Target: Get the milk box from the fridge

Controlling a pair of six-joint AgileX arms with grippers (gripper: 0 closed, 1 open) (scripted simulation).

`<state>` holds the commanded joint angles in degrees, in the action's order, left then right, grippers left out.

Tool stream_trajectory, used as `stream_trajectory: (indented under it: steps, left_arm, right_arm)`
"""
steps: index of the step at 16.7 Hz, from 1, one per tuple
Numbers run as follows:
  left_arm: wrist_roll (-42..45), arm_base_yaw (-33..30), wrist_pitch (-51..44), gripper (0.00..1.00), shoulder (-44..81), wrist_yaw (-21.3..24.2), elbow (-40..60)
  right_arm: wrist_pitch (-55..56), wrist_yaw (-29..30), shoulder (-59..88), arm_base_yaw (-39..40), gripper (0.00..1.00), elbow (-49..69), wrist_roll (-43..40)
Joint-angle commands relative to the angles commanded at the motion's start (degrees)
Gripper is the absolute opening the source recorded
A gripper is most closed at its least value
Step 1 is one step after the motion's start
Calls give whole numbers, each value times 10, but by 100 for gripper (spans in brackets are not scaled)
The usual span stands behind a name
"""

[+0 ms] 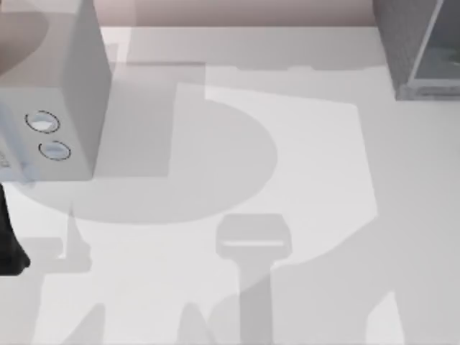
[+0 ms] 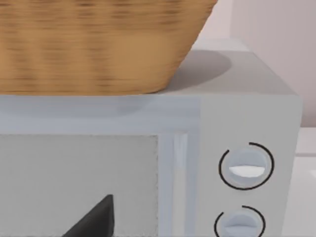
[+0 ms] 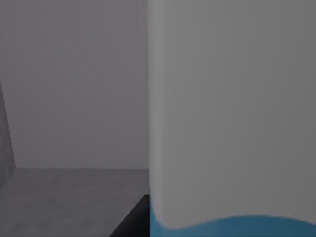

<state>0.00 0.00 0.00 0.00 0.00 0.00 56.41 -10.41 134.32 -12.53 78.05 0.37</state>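
Observation:
The milk box (image 3: 232, 113) stands very close in the right wrist view, a white face with a sky-blue band below it. Plain grey inner walls (image 3: 74, 84) and a grey floor lie behind it. A dark wedge (image 3: 133, 221) of my right gripper shows beside the carton's lower edge. The fridge (image 1: 420, 47), dark grey with a pale glassy panel, stands at the table's far right corner in the top view. My left arm (image 1: 8, 241) is parked at the left edge. A dark part of my left gripper (image 2: 96, 219) points at the pale grey box.
A pale grey box with two round dials (image 1: 54, 93) stands at the far left, also seen close up (image 2: 247, 168). A woven basket (image 2: 98, 44) sits on top of it. The white table (image 1: 302, 180) lies open between this box and the fridge.

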Motion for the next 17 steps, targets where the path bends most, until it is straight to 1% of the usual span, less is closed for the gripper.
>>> stream_trajectory:
  steps: [4,10,15,17]
  left_arm:
    - [0,0,0,100,0,0,0]
    - [0,0,0,100,0,0,0]
    - [0,0,0,100,0,0,0]
    - [0,0,0,100,0,0,0]
  right_arm:
    - [-15,0,-16,-2,0,4,1]
    - [-81,-1,-63,-2,0,15,2]
    - [-84,-2,-67,-2,0,15,3]
    - [-74,-5,-84,-3,0,-7,3]
